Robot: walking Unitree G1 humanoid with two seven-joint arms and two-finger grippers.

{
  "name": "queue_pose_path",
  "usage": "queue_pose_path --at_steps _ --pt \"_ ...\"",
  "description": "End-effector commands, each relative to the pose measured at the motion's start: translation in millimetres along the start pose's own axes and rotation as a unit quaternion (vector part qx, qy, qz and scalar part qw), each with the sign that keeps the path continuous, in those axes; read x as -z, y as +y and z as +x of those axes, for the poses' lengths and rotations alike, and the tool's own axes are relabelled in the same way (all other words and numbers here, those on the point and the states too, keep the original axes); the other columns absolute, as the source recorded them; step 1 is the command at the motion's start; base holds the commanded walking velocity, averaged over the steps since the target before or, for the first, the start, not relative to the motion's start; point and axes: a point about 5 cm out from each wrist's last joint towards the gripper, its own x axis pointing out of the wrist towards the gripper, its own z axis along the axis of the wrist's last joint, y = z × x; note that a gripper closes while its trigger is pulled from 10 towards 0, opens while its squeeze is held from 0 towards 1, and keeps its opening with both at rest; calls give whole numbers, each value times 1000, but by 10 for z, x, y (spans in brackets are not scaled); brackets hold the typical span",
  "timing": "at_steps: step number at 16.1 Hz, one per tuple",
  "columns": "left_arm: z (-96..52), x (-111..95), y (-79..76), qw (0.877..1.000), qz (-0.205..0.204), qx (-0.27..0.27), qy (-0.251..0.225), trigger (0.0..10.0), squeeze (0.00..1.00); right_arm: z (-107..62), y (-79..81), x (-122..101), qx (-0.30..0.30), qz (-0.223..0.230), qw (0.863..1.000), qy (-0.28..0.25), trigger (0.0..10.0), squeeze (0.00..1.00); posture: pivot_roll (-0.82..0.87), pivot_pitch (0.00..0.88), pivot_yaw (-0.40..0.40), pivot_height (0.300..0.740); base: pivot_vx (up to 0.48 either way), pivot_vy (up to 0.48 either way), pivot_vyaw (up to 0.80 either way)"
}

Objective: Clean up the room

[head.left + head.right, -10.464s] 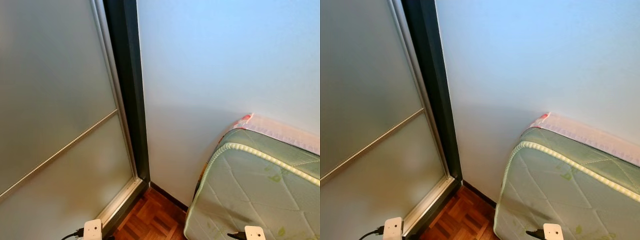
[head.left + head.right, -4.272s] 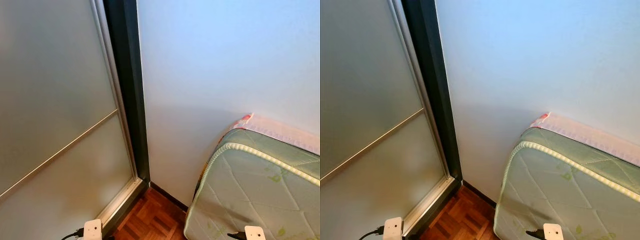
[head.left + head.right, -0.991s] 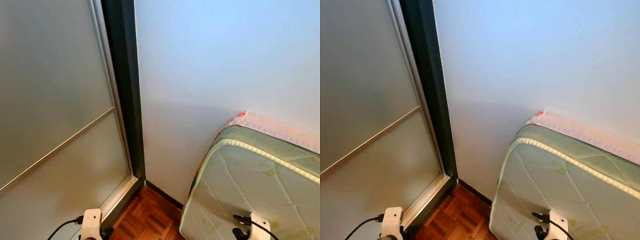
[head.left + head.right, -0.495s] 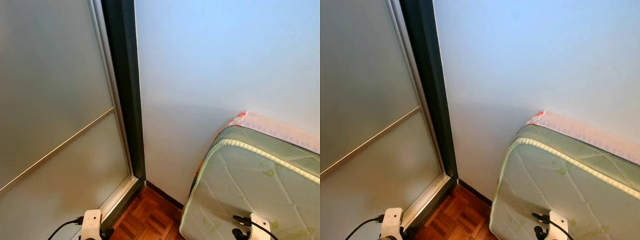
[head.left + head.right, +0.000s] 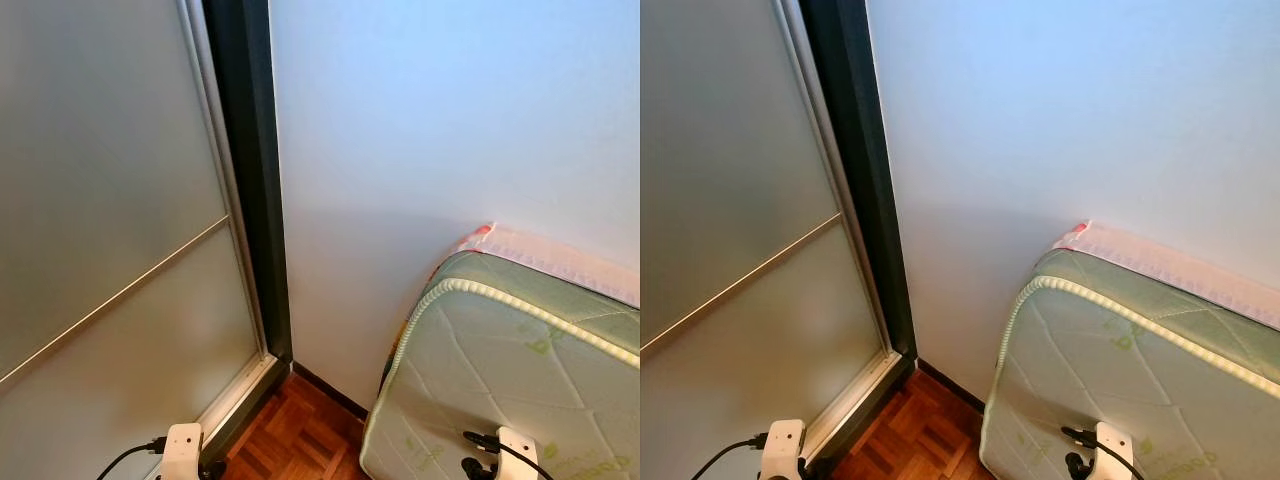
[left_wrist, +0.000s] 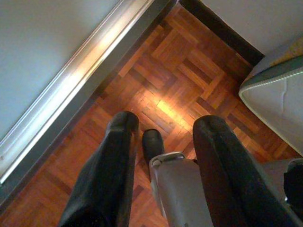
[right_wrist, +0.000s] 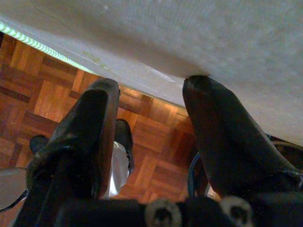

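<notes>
The mattress, green and quilted, leans against the wall at the robot's right, its base on the parquet floor. It looks bulky, heavy and floppy, best gripped along the piped edge. The left gripper and the right gripper hang with fingers spread, holding nothing. A frosted sliding door stands left.

Frosted sliding door at left; pale wall ahead. Green quilted mattress leans against wall. Parquet floor.

Green quilted mattress, herringbone floor
</notes>
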Motion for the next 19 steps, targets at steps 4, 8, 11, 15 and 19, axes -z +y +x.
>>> queue_pose_path --at_steps 4,8,11,15,19 --pt "-14 56 25 1000 6 -3 14 10000 0 -9 -35 17 4 0 1000 4 10000 0 -50 0 -22 740 -254 0 0" --pt "-11 47 22 1000 6 -3 13 10000 0 -13 -47 32 5 1 1000 7 10000 0 -50 0 -24 740 -255 0 0" --pt "-10 44 19 1000 5 -3 12 10000 0 -16 -54 40 6 1 1000 8 10000 0 -50 0 -26 740 -252 0 0" --pt "-10 45 16 1000 4 -2 11 10000 0 -15 -54 37 5 1 1000 8 10000 0 -49 0 -29 740 -255 0 0" --pt "-9 42 11 1000 2 -2 10 10000 0 -12 -51 26 4 0 1000 8 10000 0 -48 0 -32 740 -253 0 0"
